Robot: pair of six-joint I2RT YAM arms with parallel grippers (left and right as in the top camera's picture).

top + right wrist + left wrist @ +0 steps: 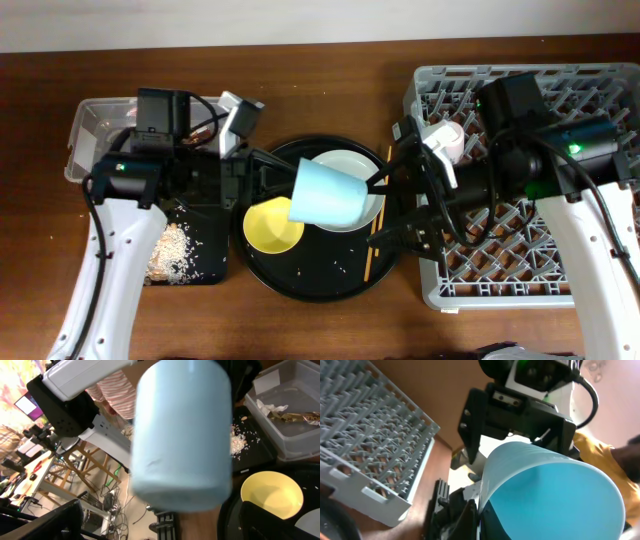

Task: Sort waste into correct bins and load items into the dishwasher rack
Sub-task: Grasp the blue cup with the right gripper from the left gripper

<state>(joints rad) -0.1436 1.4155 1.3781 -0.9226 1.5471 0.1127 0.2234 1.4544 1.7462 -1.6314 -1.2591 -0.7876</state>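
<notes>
The brown wooden table [300, 70] fills my overhead view, with the grey rack [600, 90] at the right edge and the round black tray [320, 285] in the middle.

The blue cup [328, 195] hangs in the air over that tray, between my two arms. It lies on its side with its long axis running left to right: rim to the left, closed base to the right. My left gripper [282, 185] has the rim pinched, one finger [472, 505] showing at the lip in the left wrist view.

My right gripper [385, 205] sits just right of the base with its jaws spread wide and holding nothing. Its wrist camera sees the cup from the side. I can't tell whether its fingers touch the cup yet.

So the cup lies directly left of the right gripper, base first, and the right arm is the one nearer the rack. I judge this to be a handover: the right jaws need to close across the cup's body before the left lets go, otherwise it drops onto the plate [345, 160].

The cup is pale matte blue, smooth and slightly tapered, so the grip could slide. A pink cup [452, 140] already sits in the rack's left edge.
</notes>
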